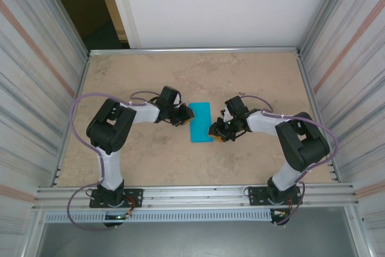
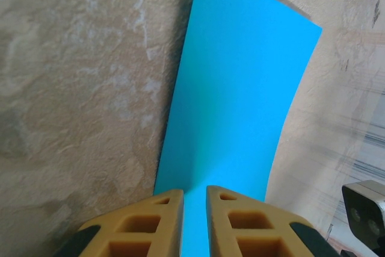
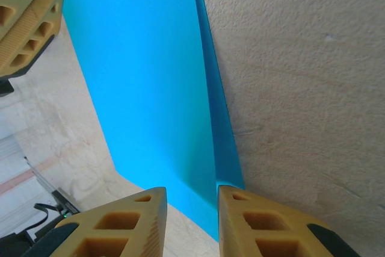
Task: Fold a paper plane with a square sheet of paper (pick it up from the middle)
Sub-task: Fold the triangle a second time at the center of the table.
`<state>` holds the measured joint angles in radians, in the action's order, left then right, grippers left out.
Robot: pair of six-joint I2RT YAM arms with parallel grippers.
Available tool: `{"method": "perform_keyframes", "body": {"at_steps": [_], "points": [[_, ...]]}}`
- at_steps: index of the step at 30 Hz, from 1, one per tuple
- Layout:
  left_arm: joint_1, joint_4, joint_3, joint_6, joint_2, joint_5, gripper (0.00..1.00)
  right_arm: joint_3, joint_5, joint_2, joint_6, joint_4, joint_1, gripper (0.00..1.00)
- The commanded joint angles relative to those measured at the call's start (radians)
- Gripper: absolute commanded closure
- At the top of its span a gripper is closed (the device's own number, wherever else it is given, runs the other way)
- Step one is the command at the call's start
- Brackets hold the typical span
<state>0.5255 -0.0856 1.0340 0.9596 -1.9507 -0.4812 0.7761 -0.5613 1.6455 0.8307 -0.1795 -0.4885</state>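
1 folded turquoise sheet (image 1: 200, 122), between left end effector's open fingers; right end effector (image 3: 192, 191) ajar.

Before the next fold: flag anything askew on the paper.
The folded turquoise sheet looks misaligned: a strip of its under layer juts past the upper layer's edge. It bows where the left gripper straddles it.

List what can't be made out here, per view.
Top external: contact spots on the square sheet of paper, too small, covered by the left gripper and right gripper.
Left wrist: paper's near end, cut off by the bottom edge.
Right wrist: paper's lower layer, hidden by its top layer.
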Motion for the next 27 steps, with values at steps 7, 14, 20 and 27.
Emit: {"method": "perform_keyframes", "body": {"at_steps": [7,14,20,27], "points": [[-0.001,0.117,-0.028,0.006,-0.051,0.035,0.82,0.027,-0.008,0.017,0.021,0.025,0.015,0.82],[-0.006,0.102,0.053,-0.17,0.019,-0.037,0.77,0.023,0.027,0.014,0.014,-0.023,0.031,0.96],[-0.005,0.074,0.099,-0.219,0.012,-0.099,0.74,0.042,0.018,0.008,-0.03,-0.074,0.039,1.0],[-0.005,0.18,0.16,-0.217,-0.081,-0.075,0.8,0.057,-0.015,-0.002,-0.042,-0.072,0.046,1.0]]}}
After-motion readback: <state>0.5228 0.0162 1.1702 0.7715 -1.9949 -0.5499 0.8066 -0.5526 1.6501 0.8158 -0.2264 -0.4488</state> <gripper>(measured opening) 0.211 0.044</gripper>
